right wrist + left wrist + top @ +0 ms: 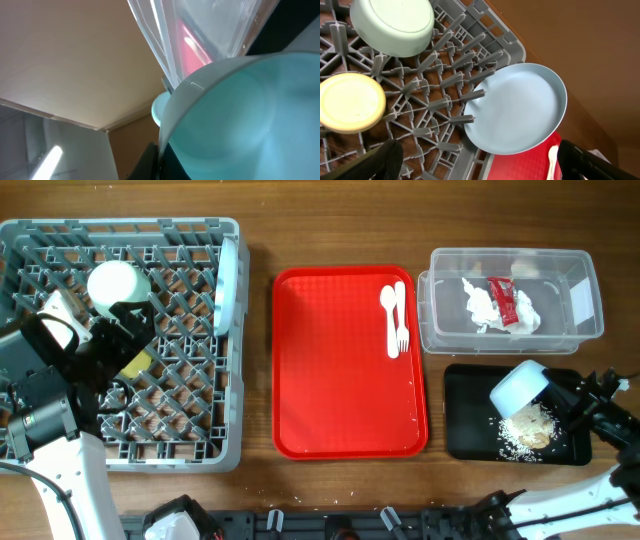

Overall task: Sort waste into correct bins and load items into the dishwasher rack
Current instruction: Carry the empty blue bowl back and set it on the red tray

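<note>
- My left gripper [480, 146] is hanging over the rack [200, 430]. Its jaws are standing as wide apart as they go, and it is gripping nothing.
- The cup [350, 102] is sitting among the pegs just ahead of my left finger. From overhead, the gripper is partly covering it.
- The upturned bowl [392, 22] is resting base-up in the rack, beyond the cup and clear of both fingers.
- The plate [520, 107] is standing on edge between pegs at the rack's right side. It is lying ahead of the gap between my fingers and is not touching them.
- My right gripper [556, 393] is pinching shut on the rim of the tilted bowl [518, 387].
- I am holding that bowl over the black tray [465, 420], with its pale inside filling the right wrist view.
- Rice scraps [522, 435] are lying on the black tray, just beside the tilted bowl as seen from overhead.
- The tub [590, 290] is sitting behind the black tray. The napkin [482, 305] and packet [507, 302] are lying inside it, touching each other.
- The spoon [388, 305] and fork [400, 320] are lying side by side at the far right corner of the red tray [330, 380], well apart from both grippers.
</note>
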Tool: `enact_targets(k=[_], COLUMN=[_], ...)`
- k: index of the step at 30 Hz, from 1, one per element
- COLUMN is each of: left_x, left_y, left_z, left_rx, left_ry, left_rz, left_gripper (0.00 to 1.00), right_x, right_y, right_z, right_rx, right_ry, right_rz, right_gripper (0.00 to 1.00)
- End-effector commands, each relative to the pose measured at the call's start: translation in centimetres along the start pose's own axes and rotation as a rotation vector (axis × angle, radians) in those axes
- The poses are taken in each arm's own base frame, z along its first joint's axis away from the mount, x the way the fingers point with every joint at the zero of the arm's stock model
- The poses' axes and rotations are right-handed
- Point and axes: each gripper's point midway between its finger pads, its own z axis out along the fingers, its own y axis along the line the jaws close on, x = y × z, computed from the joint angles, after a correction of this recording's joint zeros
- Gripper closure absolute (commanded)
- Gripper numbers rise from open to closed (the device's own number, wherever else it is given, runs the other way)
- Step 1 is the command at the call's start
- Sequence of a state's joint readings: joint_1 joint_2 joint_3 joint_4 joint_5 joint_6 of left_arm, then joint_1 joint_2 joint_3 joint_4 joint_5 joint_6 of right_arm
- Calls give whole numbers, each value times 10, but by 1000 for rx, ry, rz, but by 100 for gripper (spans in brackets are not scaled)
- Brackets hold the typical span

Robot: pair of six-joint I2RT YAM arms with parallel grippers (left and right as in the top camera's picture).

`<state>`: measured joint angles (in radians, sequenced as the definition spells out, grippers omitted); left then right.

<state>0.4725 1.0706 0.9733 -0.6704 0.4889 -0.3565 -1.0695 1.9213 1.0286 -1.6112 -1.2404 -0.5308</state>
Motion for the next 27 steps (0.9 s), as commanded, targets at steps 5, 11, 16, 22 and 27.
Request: enact_targets(k=[5,11,16,22,27], left_x=[0,0,0,0,0], left_y=[-2,-2,-2,-2,-2], left_z=[1,1,1,1,1], left_rx=[14,14,14,14,14], left_ry=[4,5,5,5,5], left_rz=[16,16,16,16,16], left_gripper=[0,0,0,0,0], right_x=[43,128,202,306,334], right_y=[52,120,127,121,60], right_z=[7,51,108,192,257], right_rx=[35,-109,-104,-36,179], right_ry=[-44,100,466,745,617], right_rz=[-168,-450,-656,-878,-925], right_gripper=[96,96,96,96,94])
